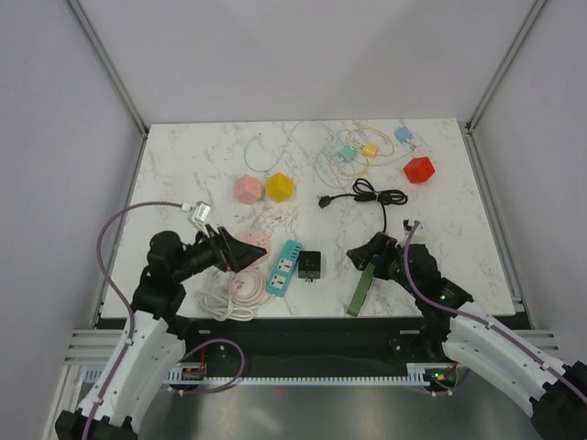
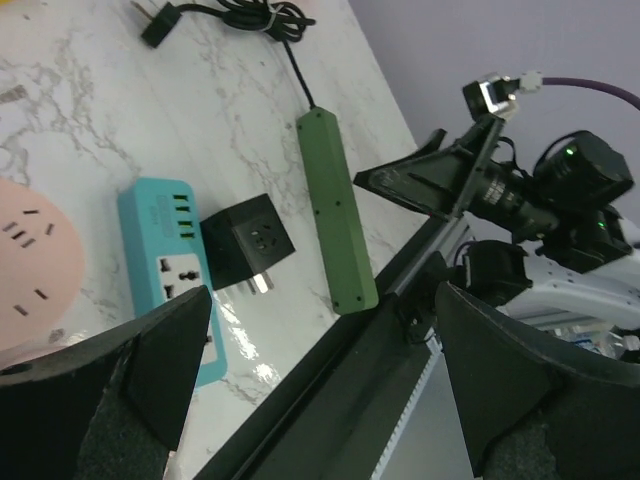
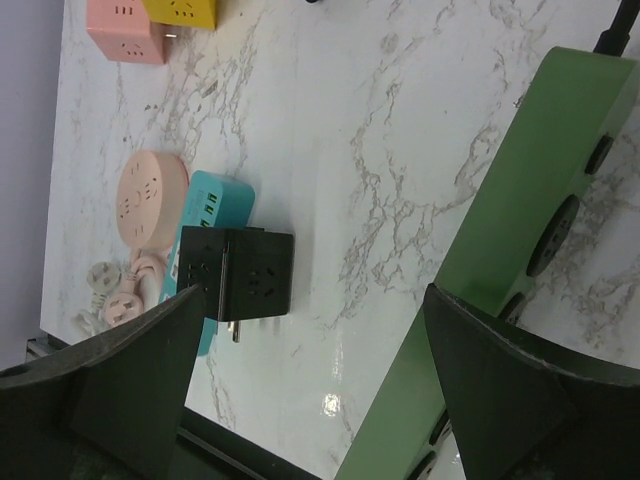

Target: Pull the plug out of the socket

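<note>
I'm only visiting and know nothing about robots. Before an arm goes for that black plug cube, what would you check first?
1. Left gripper open and empty: ok.
2. Right gripper open and empty: ok.
3. Black cube plug in plain view against the teal power strip: ok.
4. Cube actually seated in the strip: no; metal prongs show bare on one face.
5. Nothing stands between right gripper and cube: ok, though the green power strip lies just beneath that gripper.

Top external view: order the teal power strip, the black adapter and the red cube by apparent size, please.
Largest: teal power strip.
Then red cube and black adapter: they look about alike, so I leave them unranked.
</note>
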You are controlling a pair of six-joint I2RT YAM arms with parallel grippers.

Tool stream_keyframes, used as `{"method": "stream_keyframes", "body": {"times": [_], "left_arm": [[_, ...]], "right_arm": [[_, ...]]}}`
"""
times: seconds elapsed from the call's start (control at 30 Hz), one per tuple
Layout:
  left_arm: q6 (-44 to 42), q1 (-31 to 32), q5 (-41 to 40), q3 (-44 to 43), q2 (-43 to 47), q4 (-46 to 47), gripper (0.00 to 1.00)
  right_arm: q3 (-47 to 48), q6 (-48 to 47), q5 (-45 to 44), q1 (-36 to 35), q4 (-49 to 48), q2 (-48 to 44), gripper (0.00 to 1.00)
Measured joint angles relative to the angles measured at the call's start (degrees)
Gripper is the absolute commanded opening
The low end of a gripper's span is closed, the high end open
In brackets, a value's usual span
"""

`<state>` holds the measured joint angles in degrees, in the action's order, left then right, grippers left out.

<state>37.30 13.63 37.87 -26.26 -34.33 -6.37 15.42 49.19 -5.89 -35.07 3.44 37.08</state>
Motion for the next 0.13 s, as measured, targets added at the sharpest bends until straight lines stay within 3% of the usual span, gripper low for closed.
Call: {"method": "stream_keyframes", "body": {"times": [0.13], "left_arm": [[4.7,0.0,3.0,7.2,10.1,4.4,1.00]], "right_arm": [[-1.9,0.8,1.0,0.0,-2.9,0.0,0.98]]}}
